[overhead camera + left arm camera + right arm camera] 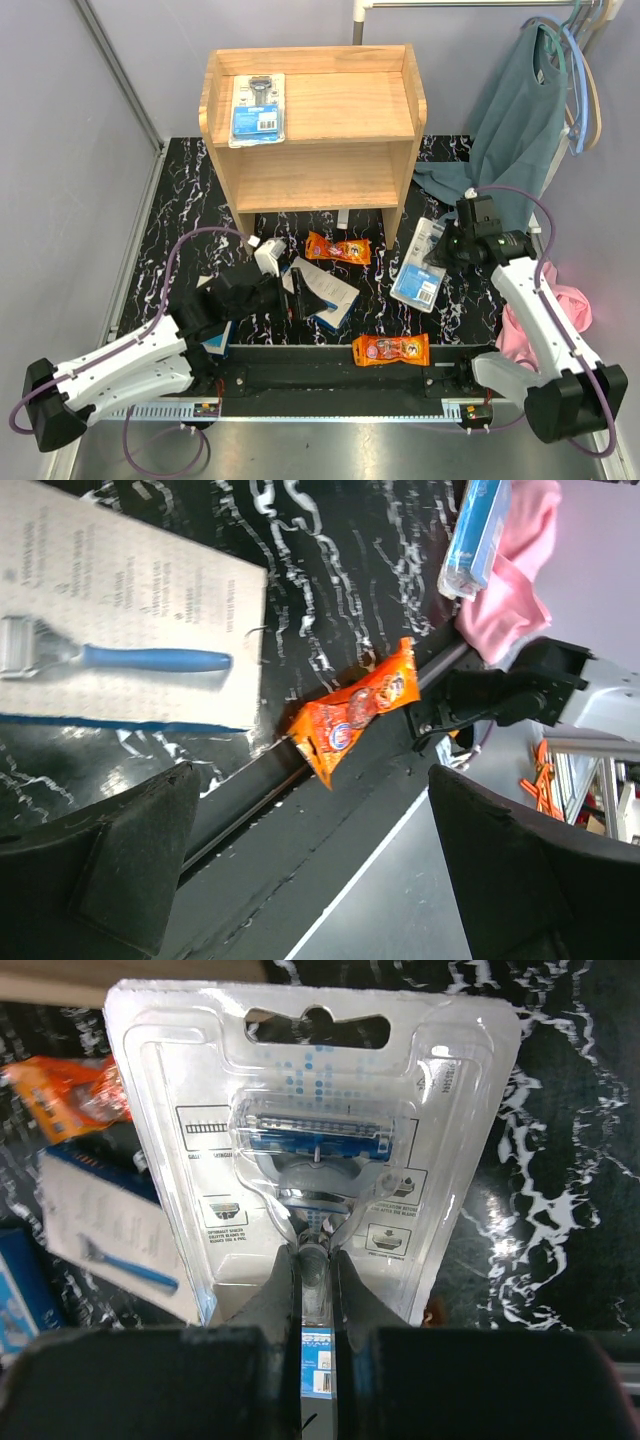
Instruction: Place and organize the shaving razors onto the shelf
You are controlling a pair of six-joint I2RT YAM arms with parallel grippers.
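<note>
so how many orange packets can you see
2. The far orange packet lies just in front of the shelf; the near orange packet lies at the near edge. Others could be hidden.

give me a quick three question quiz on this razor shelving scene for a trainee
1. True or false: the right gripper has its jaws shut on a blister razor pack.
2. How many packs lie on the shelf? A none, B one, C three.
3. Which gripper stands with jaws wide open, holding nothing?
Key: 1 true; 2 B, the shelved blister pack; 3 the left gripper.
</note>
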